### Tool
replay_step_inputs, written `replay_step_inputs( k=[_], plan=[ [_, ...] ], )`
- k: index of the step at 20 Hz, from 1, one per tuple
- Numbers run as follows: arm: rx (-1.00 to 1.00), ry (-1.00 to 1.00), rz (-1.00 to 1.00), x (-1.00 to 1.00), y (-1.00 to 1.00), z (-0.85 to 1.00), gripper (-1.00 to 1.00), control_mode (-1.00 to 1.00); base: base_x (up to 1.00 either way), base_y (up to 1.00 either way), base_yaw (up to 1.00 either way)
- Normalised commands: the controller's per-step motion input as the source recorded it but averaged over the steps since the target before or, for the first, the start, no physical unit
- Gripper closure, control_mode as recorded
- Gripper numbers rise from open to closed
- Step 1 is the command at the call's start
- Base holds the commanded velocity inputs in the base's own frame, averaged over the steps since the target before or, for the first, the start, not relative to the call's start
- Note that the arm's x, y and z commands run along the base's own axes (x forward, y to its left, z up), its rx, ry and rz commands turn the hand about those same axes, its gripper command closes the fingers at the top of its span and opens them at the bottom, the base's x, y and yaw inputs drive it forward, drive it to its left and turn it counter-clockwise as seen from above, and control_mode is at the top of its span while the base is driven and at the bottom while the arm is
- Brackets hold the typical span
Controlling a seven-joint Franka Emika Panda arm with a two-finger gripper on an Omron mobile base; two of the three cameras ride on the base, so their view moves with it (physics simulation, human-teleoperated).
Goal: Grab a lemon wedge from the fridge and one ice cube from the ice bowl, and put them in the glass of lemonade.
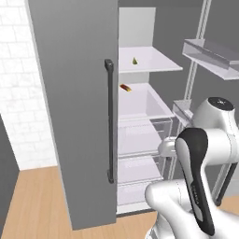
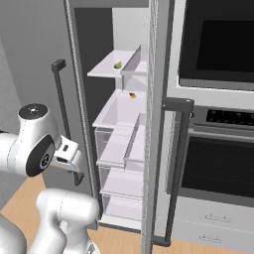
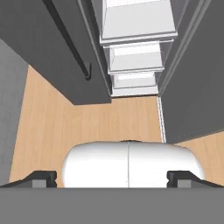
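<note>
The fridge [image 1: 74,112] has its left door shut and its right door [image 2: 156,124] swung open. On its upper white shelf [image 1: 154,63] lies a small yellow-green lemon wedge [image 1: 135,61] [image 2: 118,65]. My gripper [image 3: 112,178] is open, with its fingertips [image 3: 43,178] far apart and nothing between them. It hangs low in front of the fridge, well below the wedge, and points down at the wooden floor. My hand [image 2: 67,154] sits away from the shut door's handle. The ice bowl and the glass of lemonade are out of view.
A small red and yellow item [image 1: 125,87] [image 2: 132,95] lies on the shelf below the wedge. Clear drawers [image 1: 140,135] fill the lower fridge. A long dark handle [image 1: 109,121] runs down the shut door. A black wall oven [image 2: 218,99] stands right of the open door.
</note>
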Motion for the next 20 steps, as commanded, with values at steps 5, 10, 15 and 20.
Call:
replay_step_inputs(
  k=[5,10,15,20],
  plan=[
    [0.00,0.00,0.00,0.00,0.00,0.00,-1.00,1.00,0.04,-0.37,0.00],
    [0.00,0.00,0.00,0.00,0.00,0.00,-1.00,1.00,0.50,0.00,0.00],
    [0.00,0.00,0.00,0.00,0.00,0.00,-1.00,1.00,0.77,0.05,0.00],
    [0.00,0.00,0.00,0.00,0.00,0.00,-1.00,1.00,0.69,0.00,0.00]
  ],
)
